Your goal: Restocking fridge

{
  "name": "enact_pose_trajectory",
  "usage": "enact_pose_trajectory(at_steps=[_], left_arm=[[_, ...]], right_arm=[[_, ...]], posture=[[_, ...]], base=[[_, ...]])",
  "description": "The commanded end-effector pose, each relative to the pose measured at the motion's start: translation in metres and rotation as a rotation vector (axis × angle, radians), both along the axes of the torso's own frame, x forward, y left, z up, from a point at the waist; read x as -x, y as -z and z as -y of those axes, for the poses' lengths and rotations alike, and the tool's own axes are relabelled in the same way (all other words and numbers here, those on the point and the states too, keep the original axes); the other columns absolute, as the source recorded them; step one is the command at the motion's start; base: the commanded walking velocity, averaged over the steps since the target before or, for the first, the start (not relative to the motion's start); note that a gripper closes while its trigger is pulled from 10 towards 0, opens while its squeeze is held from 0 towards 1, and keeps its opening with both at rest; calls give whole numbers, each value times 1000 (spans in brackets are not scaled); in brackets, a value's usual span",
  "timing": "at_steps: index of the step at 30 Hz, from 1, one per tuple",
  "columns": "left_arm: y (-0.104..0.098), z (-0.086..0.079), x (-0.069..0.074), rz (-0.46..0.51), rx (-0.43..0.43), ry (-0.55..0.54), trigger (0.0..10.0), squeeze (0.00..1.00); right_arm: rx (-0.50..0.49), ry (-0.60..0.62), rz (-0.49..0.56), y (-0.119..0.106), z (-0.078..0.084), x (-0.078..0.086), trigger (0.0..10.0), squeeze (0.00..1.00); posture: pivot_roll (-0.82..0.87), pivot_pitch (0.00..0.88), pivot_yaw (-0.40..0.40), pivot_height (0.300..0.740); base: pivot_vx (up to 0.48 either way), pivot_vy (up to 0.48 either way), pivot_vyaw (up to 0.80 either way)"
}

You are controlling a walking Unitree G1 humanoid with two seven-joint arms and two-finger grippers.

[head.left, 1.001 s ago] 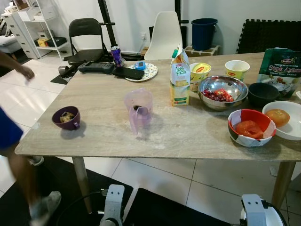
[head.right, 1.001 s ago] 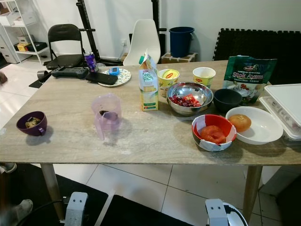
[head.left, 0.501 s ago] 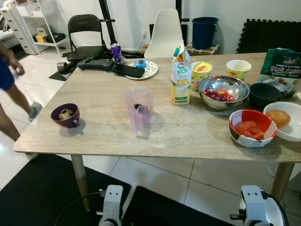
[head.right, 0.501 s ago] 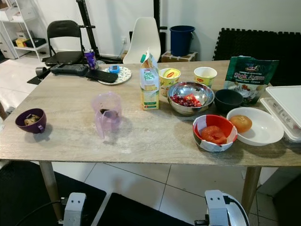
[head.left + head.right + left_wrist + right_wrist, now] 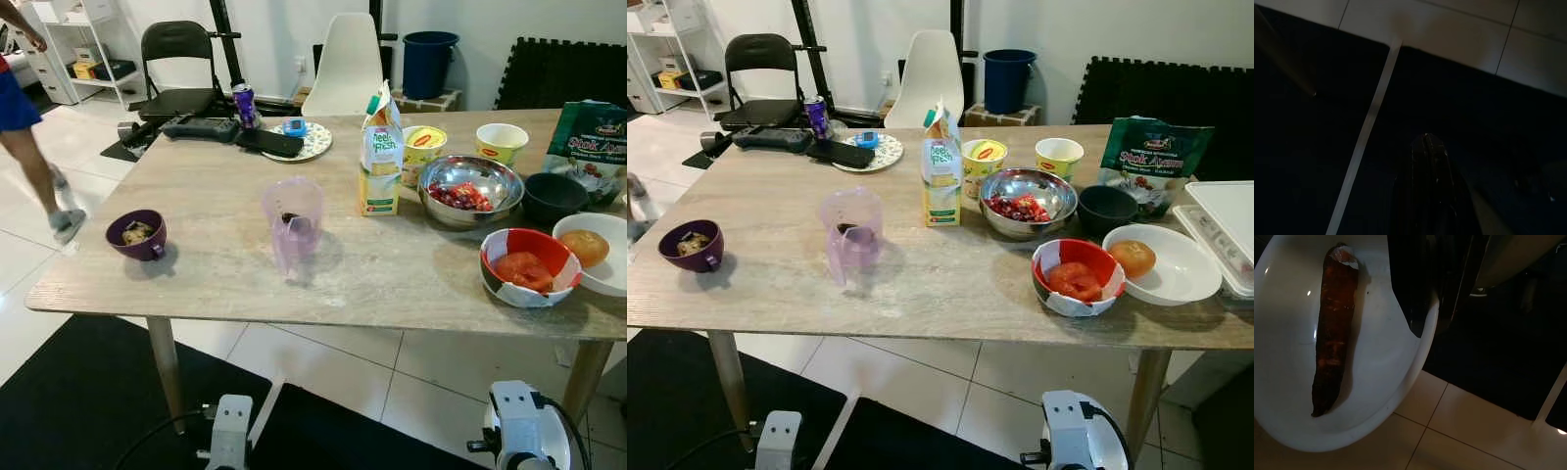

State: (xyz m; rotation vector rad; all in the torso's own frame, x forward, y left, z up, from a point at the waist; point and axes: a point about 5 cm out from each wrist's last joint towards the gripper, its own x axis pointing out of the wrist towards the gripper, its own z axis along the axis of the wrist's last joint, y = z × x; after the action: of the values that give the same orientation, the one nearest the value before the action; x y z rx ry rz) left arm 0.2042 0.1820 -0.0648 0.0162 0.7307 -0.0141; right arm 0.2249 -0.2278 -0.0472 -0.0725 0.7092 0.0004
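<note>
Where dim, left gripper point(image 5: 1431, 161), plate point(image 5: 1400, 362) rim cropped

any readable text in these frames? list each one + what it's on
"Peel Fresh" on the juice carton; smaller print below is too blurred.
"Stok Ayam" on the green pouch; the red brand badge above it is too small to read.
Red-and-yellow logos on the two yellow cups: unreadable.
Purple can: print too small.
</note>
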Motion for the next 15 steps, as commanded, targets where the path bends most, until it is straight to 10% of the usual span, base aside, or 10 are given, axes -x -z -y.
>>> enact_pose_trajectory(at_steps=[1,15], left_arm=[[3,-3,6,-25,0,-6,10000,0],[9,6,17,-54,-15,31,10000,0]], right_arm=[[-8,-6,-18,4,-4,4,10000,0],[12,-39,-27,2,3,5,10000,0]], posture=[[-11,125,18,740],[11,148,-14,740]], base=[[0,0,0],[0,0,0]])
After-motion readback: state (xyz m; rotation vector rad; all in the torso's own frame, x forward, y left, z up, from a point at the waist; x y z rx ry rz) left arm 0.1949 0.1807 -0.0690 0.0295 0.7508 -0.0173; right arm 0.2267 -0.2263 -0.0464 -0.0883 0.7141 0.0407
